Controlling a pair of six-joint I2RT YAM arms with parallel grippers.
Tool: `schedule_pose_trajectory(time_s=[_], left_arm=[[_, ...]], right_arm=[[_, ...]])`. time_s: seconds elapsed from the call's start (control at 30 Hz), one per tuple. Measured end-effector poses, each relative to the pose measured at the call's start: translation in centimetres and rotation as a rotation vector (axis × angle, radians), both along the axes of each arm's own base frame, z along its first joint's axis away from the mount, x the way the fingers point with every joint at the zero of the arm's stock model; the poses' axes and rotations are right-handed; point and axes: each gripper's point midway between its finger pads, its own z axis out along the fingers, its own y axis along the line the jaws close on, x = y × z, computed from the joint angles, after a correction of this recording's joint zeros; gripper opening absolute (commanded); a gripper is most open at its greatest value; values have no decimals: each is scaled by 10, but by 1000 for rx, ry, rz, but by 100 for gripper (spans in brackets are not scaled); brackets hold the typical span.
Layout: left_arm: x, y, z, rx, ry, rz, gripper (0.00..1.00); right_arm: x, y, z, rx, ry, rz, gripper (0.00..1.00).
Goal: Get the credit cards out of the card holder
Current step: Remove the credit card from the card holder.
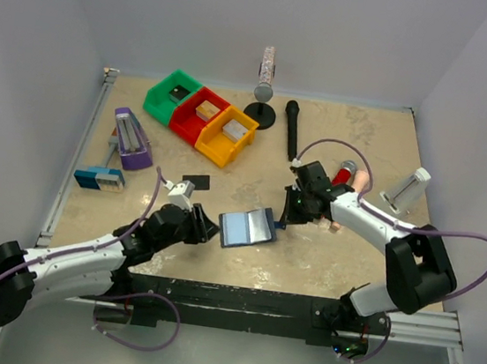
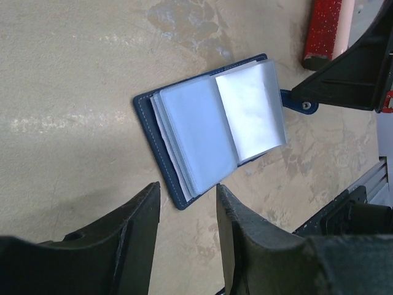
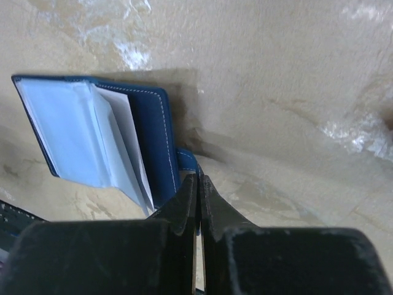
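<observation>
no readable text anywhere

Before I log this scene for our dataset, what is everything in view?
card holder: 1, dark blue, open, centre
card: 1, black, left of holder
bins: 3, green, red, orange, back left
small blocks: 3, dark, tan, grey, one per bin
stapler-like tool: 1, purple, left
blue-grey block: 1, blue and grey, left edge
microphone: 1, black, lying back centre
stand: 1, black base, glittery top, back centre
glittery tube: 1, red, right of centre
white object: 1, white-grey, far right
left hand: 1, black, open beside holder
right hand: 1, black, shut on holder's snap tab
</observation>
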Motion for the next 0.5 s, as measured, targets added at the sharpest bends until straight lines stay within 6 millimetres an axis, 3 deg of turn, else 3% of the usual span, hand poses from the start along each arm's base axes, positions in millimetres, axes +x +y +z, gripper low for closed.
schedule_pose_trajectory(time_s=[0.3,0.5], left_arm=[[-3,-5,-25,57,67,-26,47],[3,-16,-20,50,63,-44,48]], right_arm=[[-33,-9,-12,34,49,-9,0],[-39,-7,-13,57,61,-4,0]])
